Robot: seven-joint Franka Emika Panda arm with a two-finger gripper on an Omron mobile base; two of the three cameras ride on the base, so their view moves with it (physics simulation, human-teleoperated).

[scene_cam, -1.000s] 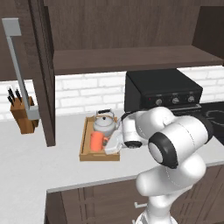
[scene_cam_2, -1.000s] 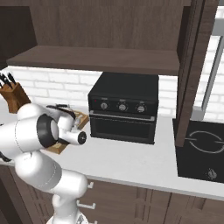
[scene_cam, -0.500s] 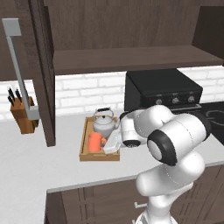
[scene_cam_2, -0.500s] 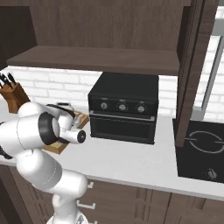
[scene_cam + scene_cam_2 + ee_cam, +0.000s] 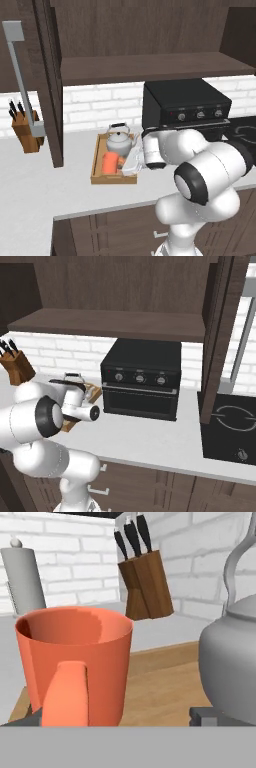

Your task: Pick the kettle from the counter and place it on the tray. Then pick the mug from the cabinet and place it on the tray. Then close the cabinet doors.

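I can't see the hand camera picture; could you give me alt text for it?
An orange-red mug stands upright on a wooden tray, its handle facing the camera, with a silver kettle close beside it. Behind them, a knife block stands before a white brick wall.

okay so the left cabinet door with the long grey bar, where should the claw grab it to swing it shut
Grip the grey bar handle of the left cabinet door around its middle, approaching from the front with the fingers either side. The bar is long, vertical and seems to stand off the frame, so the claw should span it.
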